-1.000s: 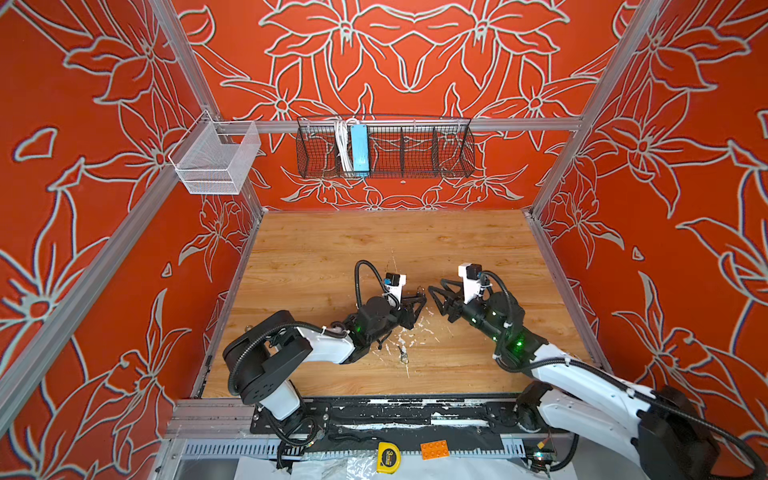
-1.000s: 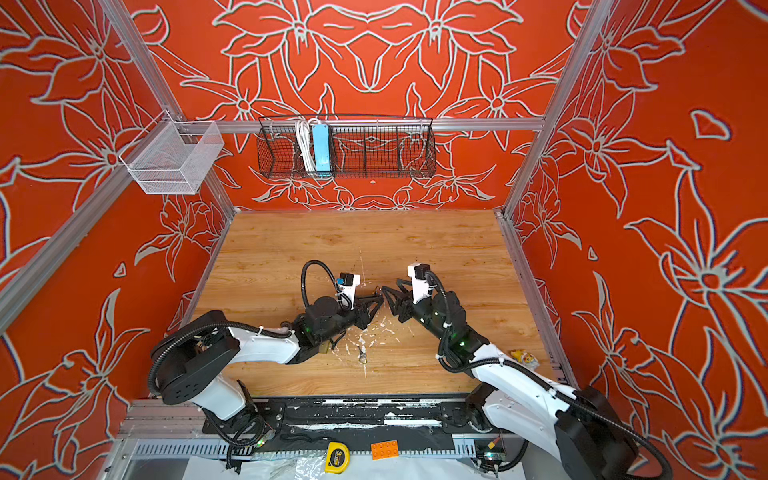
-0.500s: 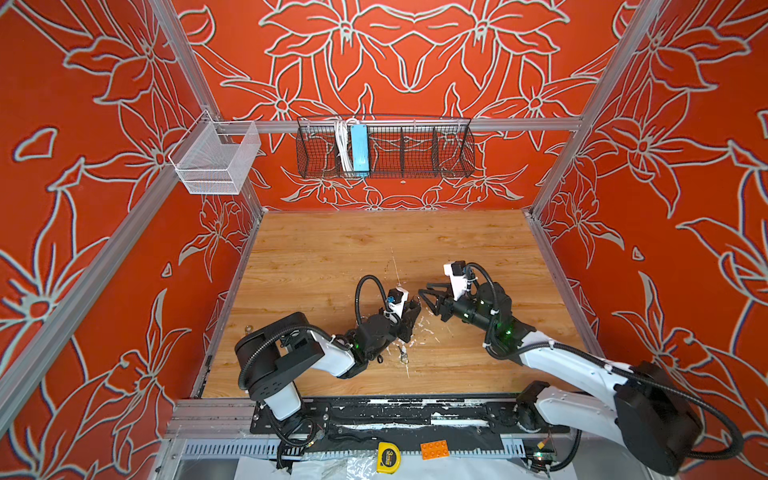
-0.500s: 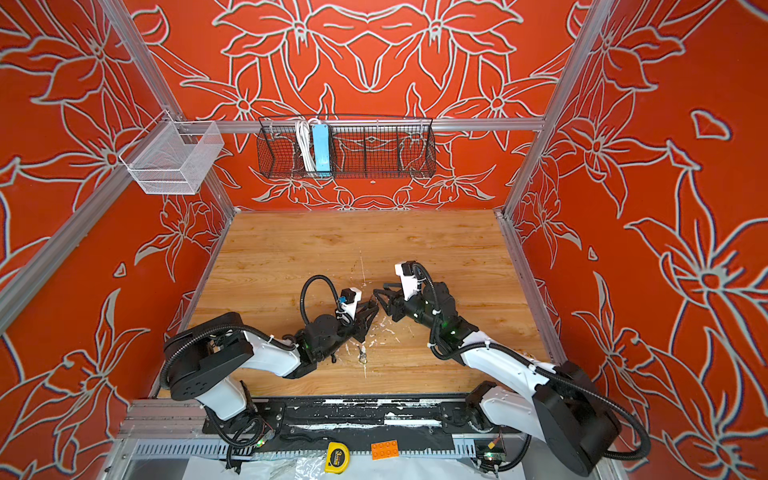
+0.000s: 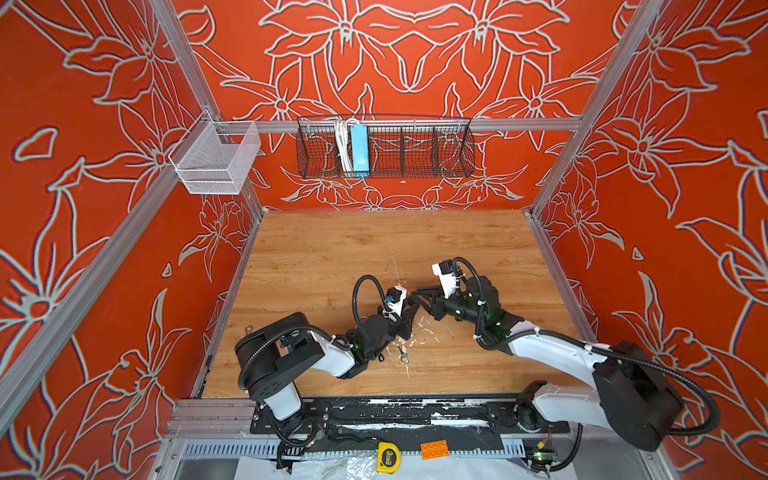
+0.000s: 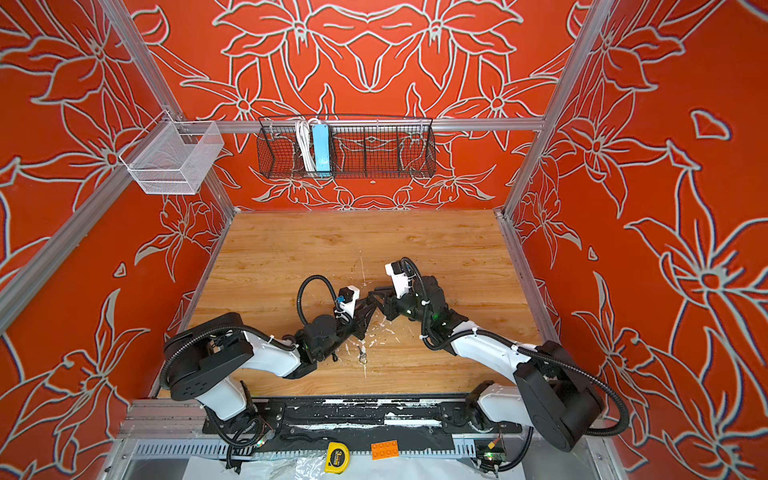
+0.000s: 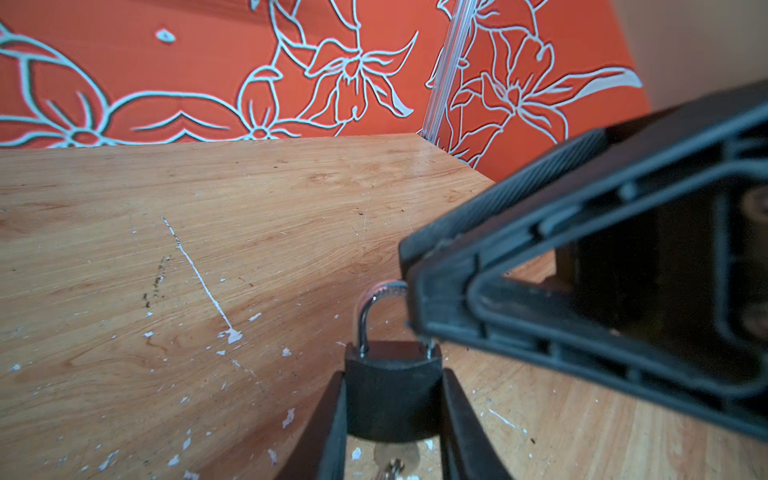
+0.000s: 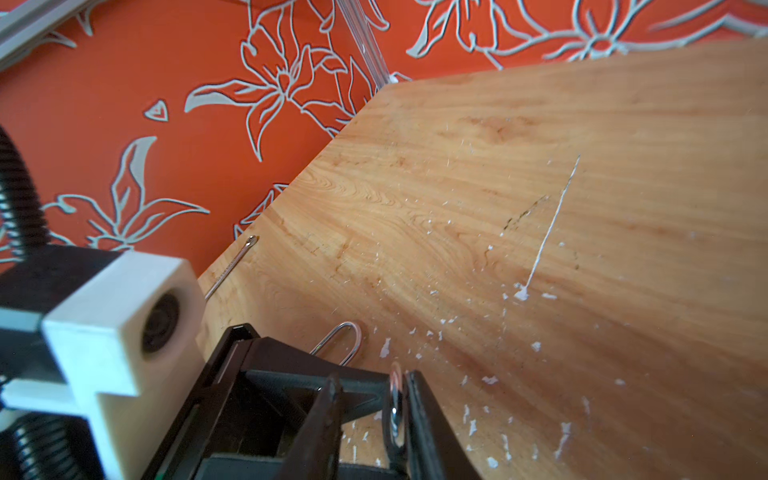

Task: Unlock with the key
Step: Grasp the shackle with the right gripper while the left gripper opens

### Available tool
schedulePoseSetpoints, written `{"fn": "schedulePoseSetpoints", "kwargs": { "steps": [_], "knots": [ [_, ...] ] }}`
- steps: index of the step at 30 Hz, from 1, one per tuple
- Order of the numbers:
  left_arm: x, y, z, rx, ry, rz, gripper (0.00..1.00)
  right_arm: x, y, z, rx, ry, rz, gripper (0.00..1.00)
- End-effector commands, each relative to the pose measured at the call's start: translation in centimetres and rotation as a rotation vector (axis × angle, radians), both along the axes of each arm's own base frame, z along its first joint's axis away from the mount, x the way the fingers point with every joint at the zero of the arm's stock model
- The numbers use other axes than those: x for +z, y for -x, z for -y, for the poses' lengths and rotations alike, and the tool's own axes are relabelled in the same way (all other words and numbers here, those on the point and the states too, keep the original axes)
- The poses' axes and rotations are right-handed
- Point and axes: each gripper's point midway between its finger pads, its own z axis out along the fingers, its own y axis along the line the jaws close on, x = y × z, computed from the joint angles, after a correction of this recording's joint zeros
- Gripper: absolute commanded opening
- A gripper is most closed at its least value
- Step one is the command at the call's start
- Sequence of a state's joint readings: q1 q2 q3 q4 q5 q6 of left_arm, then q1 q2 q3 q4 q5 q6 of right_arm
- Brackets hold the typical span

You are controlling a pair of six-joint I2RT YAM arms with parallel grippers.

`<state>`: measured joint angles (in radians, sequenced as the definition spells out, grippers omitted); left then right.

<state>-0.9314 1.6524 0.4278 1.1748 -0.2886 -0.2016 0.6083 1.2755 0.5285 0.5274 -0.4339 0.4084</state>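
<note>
In the left wrist view my left gripper [image 7: 392, 374] is shut on the black body of a padlock [image 7: 392, 395], one finger on each side. A brass key [image 7: 395, 455] with a ring sticks out of the padlock's underside. The silver shackle [image 7: 365, 320] stands closed above the body. My right gripper [image 8: 372, 378] straddles the shackle [image 8: 395, 409]; the shackle lies against one finger and a gap shows to the other. In both top views the left gripper [image 5: 409, 311] and right gripper [image 5: 419, 291] meet tip to tip at mid-table, hiding the padlock.
The wooden table [image 5: 374, 249] is flecked with white paint. A thin metal pin [image 8: 232, 266] lies near the left wall and a wire loop [image 8: 343, 338] just past the left gripper. A small metal piece [image 5: 402, 356] lies near the left arm. Orange walls close in three sides.
My right gripper has moved left up to the left gripper and narrowed its jaws around the shackle. The left gripper has kept hold of the padlock, almost in place.
</note>
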Motion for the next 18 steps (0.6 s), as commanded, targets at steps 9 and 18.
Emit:
{"fn": "schedulePoseSetpoints", "kwargs": {
  "steps": [9, 18],
  "knots": [
    [2.1, -0.5, -0.7, 0.054, 0.023, 0.054, 0.0, -0.1, -0.8, -1.1, 0.027, 0.013, -0.039, 0.08],
    [1.8, -1.0, -1.4, 0.114, 0.031, 0.015, 0.0, 0.5, -0.6, -1.1, 0.038, 0.005, -0.007, 0.0]
  ]
}}
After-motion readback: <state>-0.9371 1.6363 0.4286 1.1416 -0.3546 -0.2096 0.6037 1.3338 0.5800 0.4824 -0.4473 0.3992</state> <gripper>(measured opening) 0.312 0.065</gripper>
